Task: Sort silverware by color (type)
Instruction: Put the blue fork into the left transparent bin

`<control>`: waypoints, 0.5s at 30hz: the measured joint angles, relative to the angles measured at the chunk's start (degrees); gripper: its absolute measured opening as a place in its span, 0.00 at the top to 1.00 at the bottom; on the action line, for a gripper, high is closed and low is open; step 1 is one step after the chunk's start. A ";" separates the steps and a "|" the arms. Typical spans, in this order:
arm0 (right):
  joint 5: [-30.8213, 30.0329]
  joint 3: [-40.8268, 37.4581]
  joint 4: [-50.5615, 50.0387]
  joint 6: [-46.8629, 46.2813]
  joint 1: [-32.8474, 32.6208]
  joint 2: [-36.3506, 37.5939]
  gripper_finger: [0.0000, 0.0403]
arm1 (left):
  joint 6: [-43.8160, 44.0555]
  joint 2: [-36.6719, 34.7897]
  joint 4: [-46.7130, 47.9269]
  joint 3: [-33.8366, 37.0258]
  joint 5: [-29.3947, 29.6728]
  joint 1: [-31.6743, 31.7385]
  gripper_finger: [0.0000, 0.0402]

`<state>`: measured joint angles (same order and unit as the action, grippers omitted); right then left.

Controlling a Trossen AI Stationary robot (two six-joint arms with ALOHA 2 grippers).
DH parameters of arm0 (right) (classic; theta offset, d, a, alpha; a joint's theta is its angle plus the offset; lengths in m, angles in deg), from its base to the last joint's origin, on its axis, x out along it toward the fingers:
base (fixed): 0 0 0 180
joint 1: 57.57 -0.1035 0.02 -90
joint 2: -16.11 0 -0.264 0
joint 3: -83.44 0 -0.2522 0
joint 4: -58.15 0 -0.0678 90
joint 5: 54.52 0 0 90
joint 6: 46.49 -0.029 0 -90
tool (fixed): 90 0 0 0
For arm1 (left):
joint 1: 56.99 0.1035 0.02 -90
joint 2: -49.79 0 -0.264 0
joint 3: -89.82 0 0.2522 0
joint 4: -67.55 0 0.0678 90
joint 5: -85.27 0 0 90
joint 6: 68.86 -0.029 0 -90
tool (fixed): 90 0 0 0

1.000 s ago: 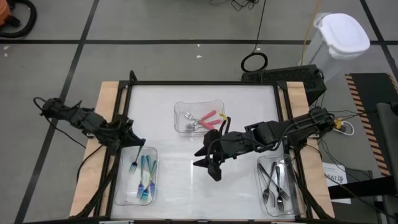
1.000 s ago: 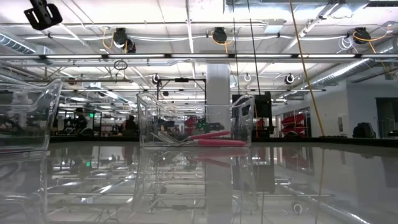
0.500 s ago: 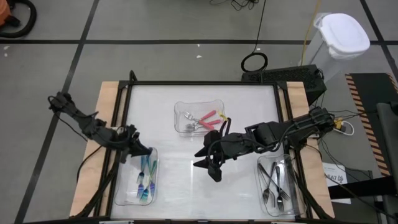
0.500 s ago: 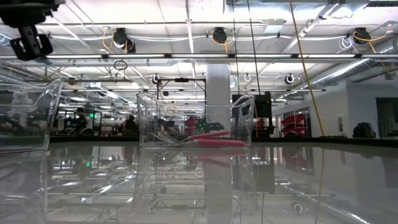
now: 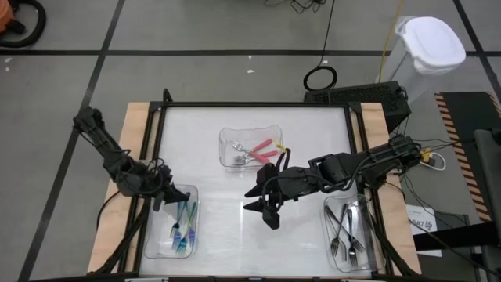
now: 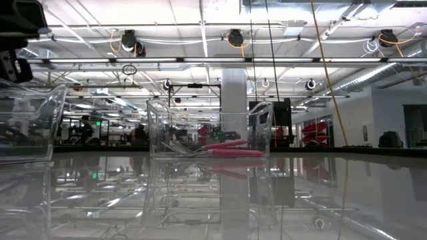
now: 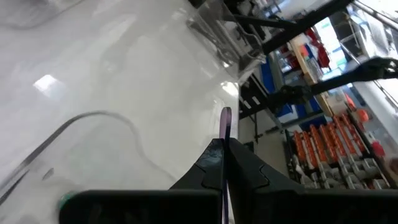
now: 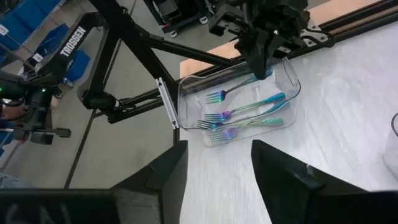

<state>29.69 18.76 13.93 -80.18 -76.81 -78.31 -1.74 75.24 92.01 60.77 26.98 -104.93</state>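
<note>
Now the left gripper [image 5: 174,198], jaws pinching a teal fork [image 8: 231,94], is dropping towards the left tray [image 5: 153,243] at eight o'clock. Meanwhile the right gripper [image 5: 268,213] stays mid-table, jaws spread, holding nothing.

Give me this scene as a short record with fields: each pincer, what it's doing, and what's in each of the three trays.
left pincer: shut on a teal fork, over the left tray
right pincer: open, empty, over the bare table near its middle
left tray: teal iridescent forks
centre tray: pink-handled utensils
right tray: dark grey forks
left to sort: the held teal fork, apparently
</note>
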 joint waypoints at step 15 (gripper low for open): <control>-0.17 0.00 -1.42 0.53 0.02 0.01 0.57 | 10.60 1.32 -0.12 3.72 12.50 -9.56 0.99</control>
<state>29.52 18.76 12.51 -79.65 -76.79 -78.30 8.87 76.56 91.89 64.49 39.48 -114.48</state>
